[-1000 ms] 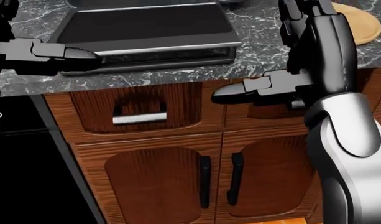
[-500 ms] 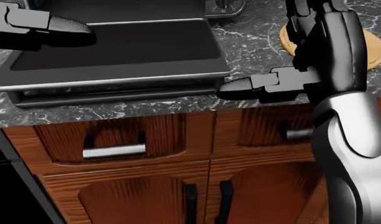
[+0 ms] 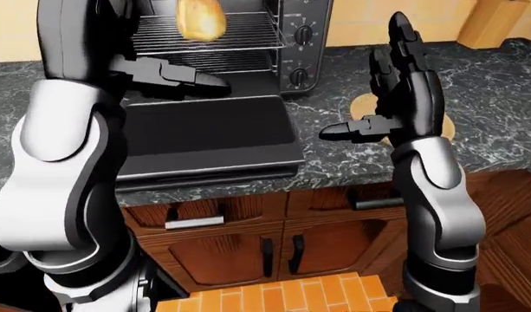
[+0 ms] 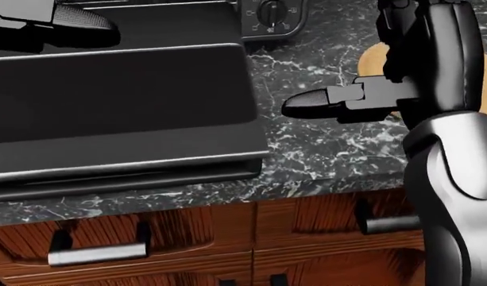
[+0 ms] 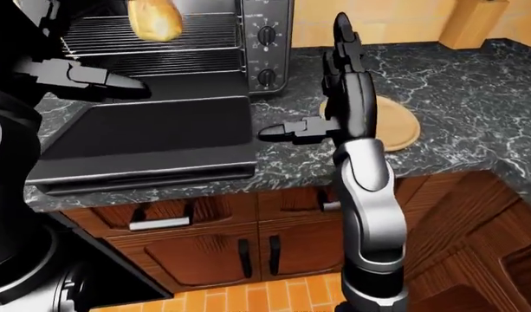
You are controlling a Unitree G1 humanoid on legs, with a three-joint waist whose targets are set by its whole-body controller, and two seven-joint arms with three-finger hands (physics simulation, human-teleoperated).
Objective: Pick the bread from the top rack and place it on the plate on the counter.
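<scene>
You had the bread [image 3: 201, 17] lying on the top rack [image 3: 239, 29] of the oven, far left, and both the left hand [image 3: 174, 75] and right hand [image 3: 395, 84] had fingers apart and empty, so you needed to reach over the lowered door [image 3: 204, 136] slowly, well clear of the plate [image 5: 395, 123] on the counter [image 5: 473, 97].

The bread [image 3: 201, 18] is cut off at the top; the right hand [image 3: 402, 78] hides part of the plate [image 5: 397, 123].

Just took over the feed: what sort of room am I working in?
Most likely a home kitchen: a toaster oven with bread on its rack stands on a dark marble counter, above wooden cabinets.
</scene>
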